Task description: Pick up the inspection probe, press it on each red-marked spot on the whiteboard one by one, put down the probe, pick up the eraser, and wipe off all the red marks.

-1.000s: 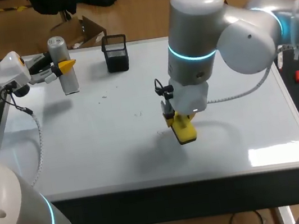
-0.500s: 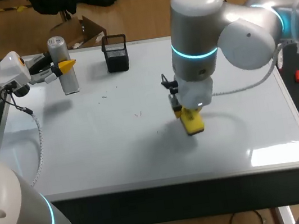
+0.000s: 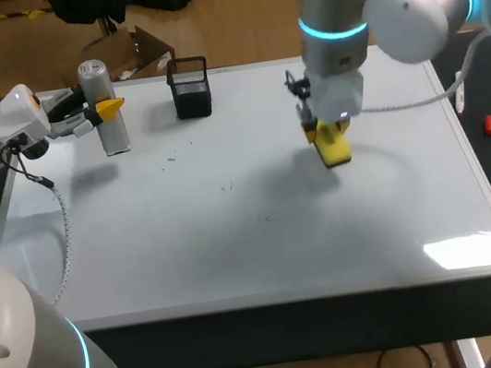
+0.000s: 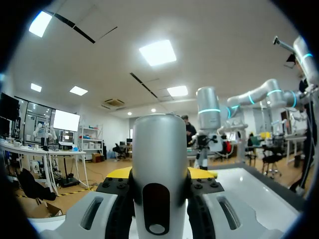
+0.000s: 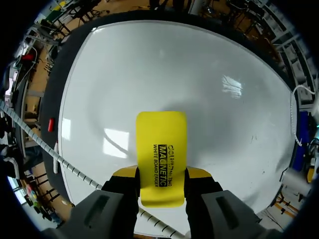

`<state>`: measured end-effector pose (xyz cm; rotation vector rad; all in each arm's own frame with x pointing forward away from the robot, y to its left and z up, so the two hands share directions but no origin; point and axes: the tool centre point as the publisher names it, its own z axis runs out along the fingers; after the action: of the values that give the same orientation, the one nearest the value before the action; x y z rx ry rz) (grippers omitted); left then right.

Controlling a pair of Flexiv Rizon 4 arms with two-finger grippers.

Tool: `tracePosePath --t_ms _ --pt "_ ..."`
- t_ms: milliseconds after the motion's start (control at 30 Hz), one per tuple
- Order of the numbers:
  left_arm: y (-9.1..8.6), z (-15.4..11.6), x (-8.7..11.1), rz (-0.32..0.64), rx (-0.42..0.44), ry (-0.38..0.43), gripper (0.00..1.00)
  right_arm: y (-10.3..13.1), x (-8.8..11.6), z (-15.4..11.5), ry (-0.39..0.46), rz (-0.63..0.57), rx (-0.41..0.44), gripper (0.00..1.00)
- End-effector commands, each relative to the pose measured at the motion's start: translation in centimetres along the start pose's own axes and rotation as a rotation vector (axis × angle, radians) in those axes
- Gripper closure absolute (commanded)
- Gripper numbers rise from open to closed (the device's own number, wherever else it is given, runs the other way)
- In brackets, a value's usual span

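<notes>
The wiping step is in hand. The right gripper [image 3: 326,138] is clenched on the yellow whiteboard eraser [image 3: 334,149], one finger on each long side, and holds it over the right half of the whiteboard [image 3: 192,258]. A soft shadow lies on the board beside the eraser, so it seems to hang just above the surface, though contact cannot be ruled out.

At the far left corner of the board the left gripper [image 3: 100,112] grasps the silver inspection probe [image 3: 113,132], which stands upright. The left wrist view shows the pads hugging the cylinder from both sides. A black mesh pen holder [image 3: 190,87] stands near it at the far edge.

No clearly red mark shows. Only a few faint specks [image 3: 225,187] sit near the middle of the board, well to the left of the eraser (too small to tell their colour).

If those specks are leftovers, the next move likely calls for carrying the eraser across to them. It should then be pressed flat on the board and drawn over each one. The probe also appears not yet released.
</notes>
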<state>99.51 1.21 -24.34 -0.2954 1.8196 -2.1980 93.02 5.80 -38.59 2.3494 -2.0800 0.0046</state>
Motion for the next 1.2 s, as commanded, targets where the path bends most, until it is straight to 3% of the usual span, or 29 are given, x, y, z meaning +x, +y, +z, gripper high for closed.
tracePosePath --t_ms 33,200,400,967,1200 --pt "-0.1 0.0 0.1 0.002 0.001 -0.002 1.00 -4.0 1.1 -0.1 -0.024 -0.012 -0.060 1.00" --pt "-0.1 0.0 0.1 0.002 0.001 -0.002 1.00 -7.3 1.5 -0.1 -0.022 -0.021 -0.080 1.00" --pt "-0.1 0.0 0.1 0.002 0.001 -0.002 1.00 -10.0 0.0 0.2 -0.018 -0.054 -0.100 1.00" --pt "-0.1 0.0 0.1 0.002 0.001 -0.002 1.00 -14.5 -5.4 1.2 -0.036 -0.106 -0.120 1.00" --pt "-0.1 0.0 0.1 0.002 0.001 -0.002 1.00 -15.5 -6.1 2.0 -0.035 -0.030 -0.131 1.00"
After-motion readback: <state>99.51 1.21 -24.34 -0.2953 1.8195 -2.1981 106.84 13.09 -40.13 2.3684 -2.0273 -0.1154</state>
